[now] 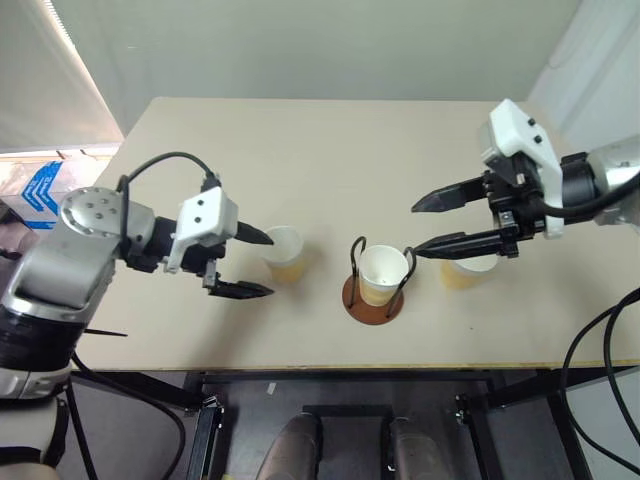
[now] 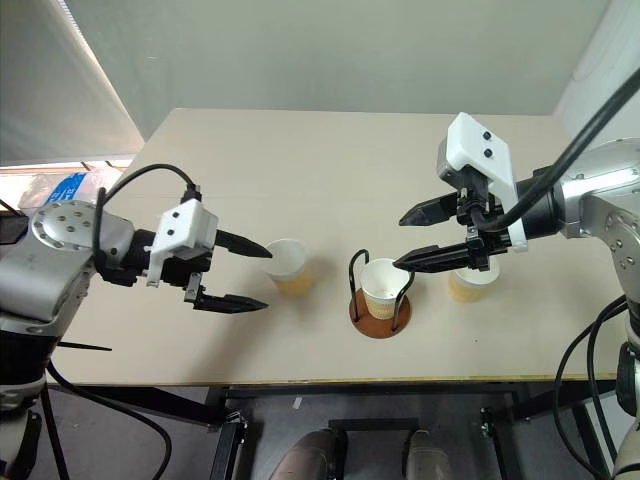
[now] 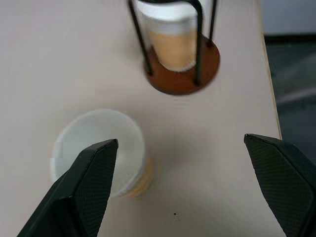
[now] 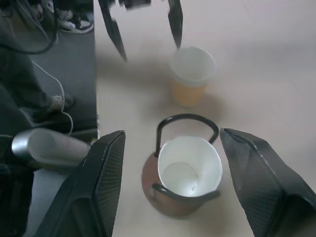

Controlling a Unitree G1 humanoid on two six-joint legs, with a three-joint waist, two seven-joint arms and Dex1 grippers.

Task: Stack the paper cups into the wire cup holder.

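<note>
Both grippers gape empty: left gripper beside a loose paper cup, right gripper above the wire cup holder holding one cup. Third cup stands on the table beyond.

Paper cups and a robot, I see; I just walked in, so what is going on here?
A two-armed robot is stacking paper cups into a wire cup holder on a table. One cup already sits in the holder, and the right gripper hangs open just above it. The left gripper is open beside a second cup. A third cup stands right of the holder.
</note>
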